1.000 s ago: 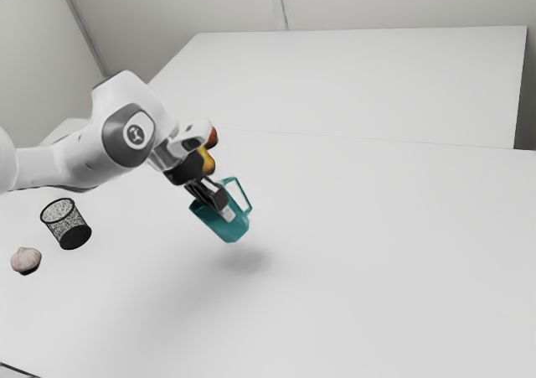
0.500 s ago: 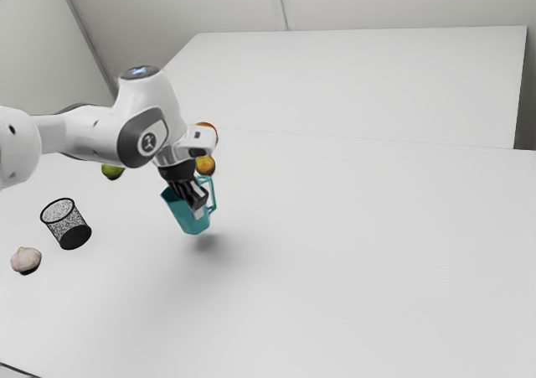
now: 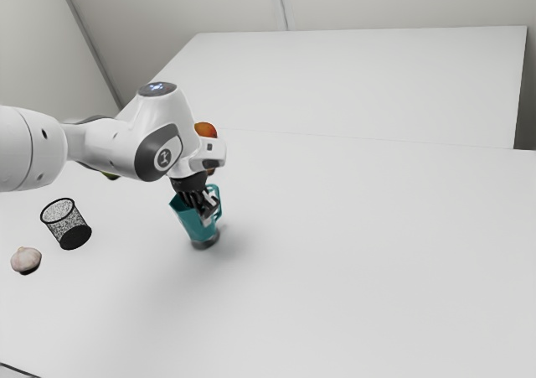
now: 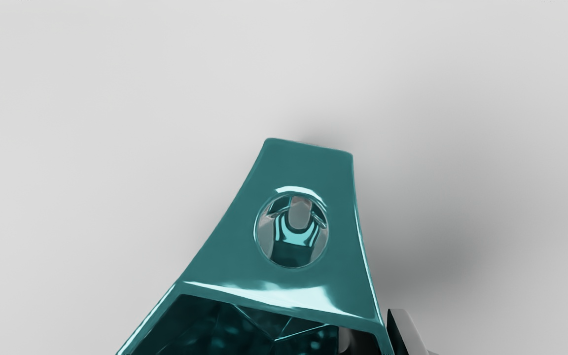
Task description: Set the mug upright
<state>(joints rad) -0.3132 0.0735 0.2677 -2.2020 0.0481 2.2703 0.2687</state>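
In the exterior view, my gripper [image 3: 205,210] points down at the teal mug [image 3: 193,222] and holds its wall on the handle side. The mug leans, its mouth up toward the exterior view's left and its base low at the table; contact with the table is unclear. In the wrist view, the mug [image 4: 303,167] has its mouth toward my hand. One finger of the gripper [image 4: 381,340] is outside the wall and the other inside, with the wall pinched between them.
A black mesh cup [image 3: 67,225] and a garlic bulb [image 3: 26,260] sit at the exterior view's left on the white table [image 3: 352,261]. An orange fruit [image 3: 205,130] is behind my hand, and a green fruit is mostly hidden by the arm.
Over the last second my hand has carried the mug toward the exterior view's left, then slightly back right and down. The mug is less tilted than a second ago, its base nearer the table.
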